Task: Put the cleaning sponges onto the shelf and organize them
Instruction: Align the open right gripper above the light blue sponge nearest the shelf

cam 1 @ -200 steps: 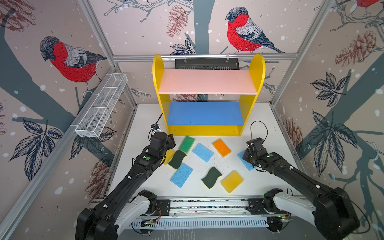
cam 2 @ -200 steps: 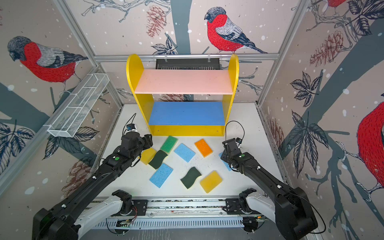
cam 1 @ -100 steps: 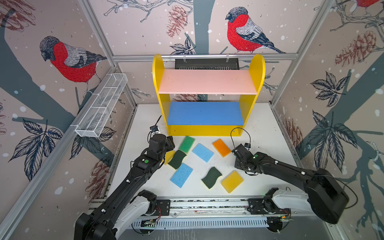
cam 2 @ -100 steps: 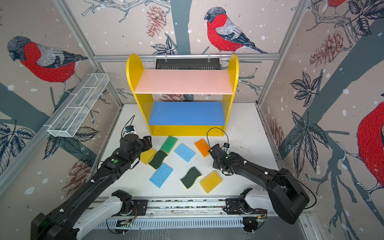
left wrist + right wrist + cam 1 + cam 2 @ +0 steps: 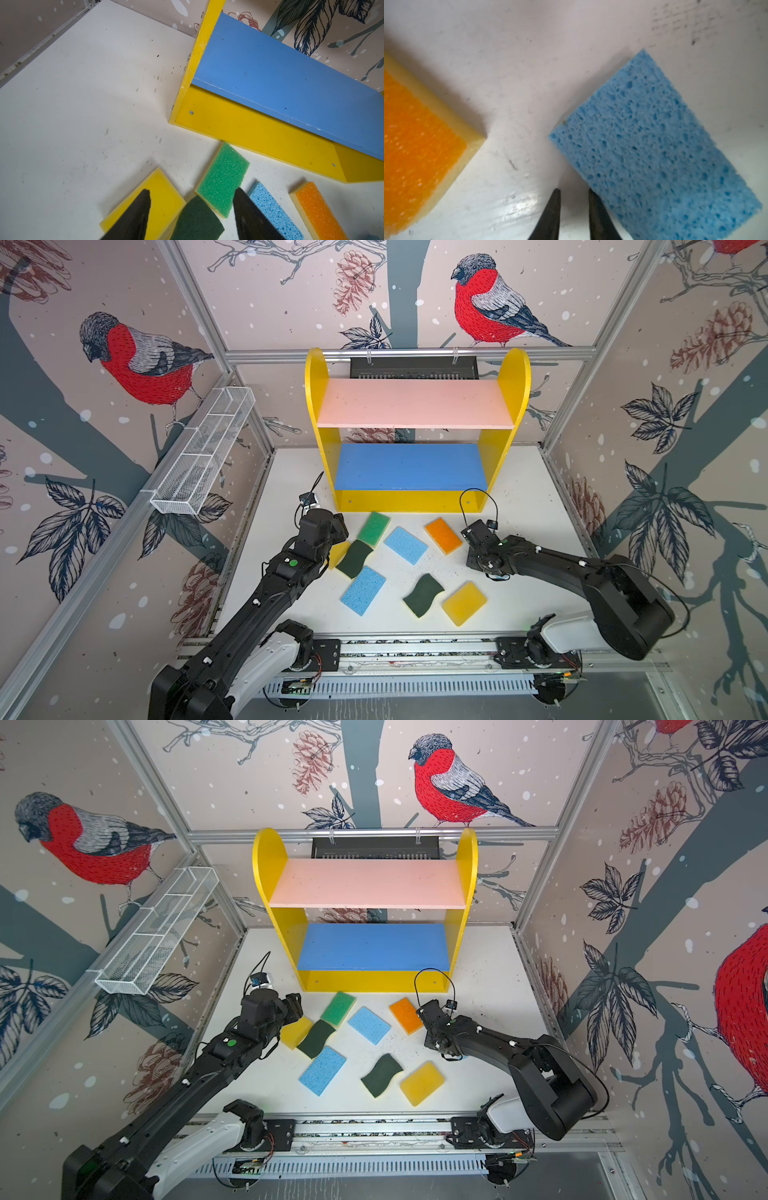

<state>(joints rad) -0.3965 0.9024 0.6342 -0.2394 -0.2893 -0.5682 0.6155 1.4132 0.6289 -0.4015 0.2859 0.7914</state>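
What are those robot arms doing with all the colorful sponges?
Two robot arms are meant to put sponges on the shelf, but its boards are bare. The sponges lie scattered on the white table. The left gripper hovers open over a yellow sponge. The right gripper, holding nothing, is down beside a blue sponge.

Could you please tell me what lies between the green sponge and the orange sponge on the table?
A light blue sponge lies between the green sponge and the orange sponge; both top views and the left wrist view show it.
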